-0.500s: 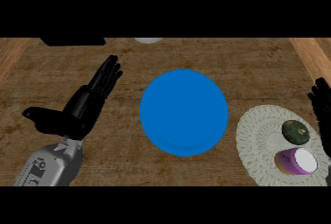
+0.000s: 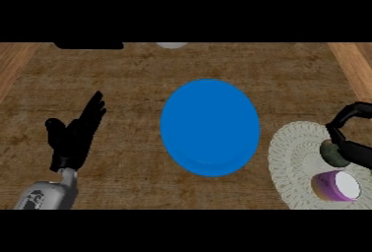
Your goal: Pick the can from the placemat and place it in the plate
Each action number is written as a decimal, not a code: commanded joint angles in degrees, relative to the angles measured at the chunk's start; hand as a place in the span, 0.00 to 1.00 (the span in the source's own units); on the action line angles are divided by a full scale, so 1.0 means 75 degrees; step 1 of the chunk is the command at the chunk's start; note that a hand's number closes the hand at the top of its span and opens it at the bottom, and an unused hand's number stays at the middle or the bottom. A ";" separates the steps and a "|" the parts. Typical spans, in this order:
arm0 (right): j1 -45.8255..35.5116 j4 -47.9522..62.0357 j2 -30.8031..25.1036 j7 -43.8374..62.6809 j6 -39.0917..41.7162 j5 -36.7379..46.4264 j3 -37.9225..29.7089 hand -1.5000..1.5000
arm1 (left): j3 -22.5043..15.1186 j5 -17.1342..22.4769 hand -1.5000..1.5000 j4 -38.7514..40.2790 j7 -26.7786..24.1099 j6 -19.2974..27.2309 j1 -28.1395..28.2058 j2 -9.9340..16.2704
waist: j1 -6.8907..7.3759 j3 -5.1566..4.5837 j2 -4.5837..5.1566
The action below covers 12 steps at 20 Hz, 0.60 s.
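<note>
A blue plate [image 2: 209, 127] lies at the middle of the counter. To its right, a pale round placemat [image 2: 294, 162] carries a dark green round object [image 2: 329, 152] and a purple can-like cylinder with a white end [image 2: 338, 186]. My right hand [image 2: 352, 147] comes in from the right edge, and its thumb and fingers bend over the dark green object, hiding its right side. The purple cylinder sits just below that hand, untouched. Left of the plate, my left hand [image 2: 73, 135] rests open with its fingers pointing up.
Wooden strips border the counter at the left [image 2: 15, 64] and the right [image 2: 356, 64]. A black object [image 2: 88, 45] and a pale round thing [image 2: 171, 45] sit at the far edge.
My right hand has moved in from the right edge over the placemat and bent its fingers over the dark green object. The left hand stays open, showing a little lower.
</note>
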 commanded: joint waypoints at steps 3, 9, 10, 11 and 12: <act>0.1634 0.1195 0.0694 -0.3279 0.0260 -0.0285 -0.0353 1.00 | 0.0162 -0.0199 0.50 0.0344 -0.0040 0.0459 0.0820 -0.0042 | -0.0265 0.0110 0.0093; 0.2067 0.2270 0.0392 -0.5345 0.3502 -0.1700 -0.0339 0.00 | 0.0158 -0.0289 0.50 0.0559 -0.0110 0.0566 0.0707 -0.0172 | -0.0205 0.0081 0.0100; 0.1697 0.2860 0.0125 -0.5644 0.3688 -0.1050 -0.0188 0.00 | -0.0008 -0.0520 0.50 0.0675 -0.0295 0.0669 0.0548 -0.0303 | -0.0076 0.0078 0.0135; 0.1979 0.3056 -0.0128 -0.6381 0.3645 -0.0354 -0.0296 0.00 | -0.0070 -0.0476 0.50 0.0411 -0.0190 0.0728 0.0785 -0.0389 | -0.0088 0.0077 0.0093; 0.1892 0.3104 -0.0341 -0.6727 0.3566 0.0216 -0.0189 0.00 | 0.0170 -0.0393 0.50 0.0611 -0.0133 0.0640 0.0520 -0.0208 | -0.0103 0.0074 0.0102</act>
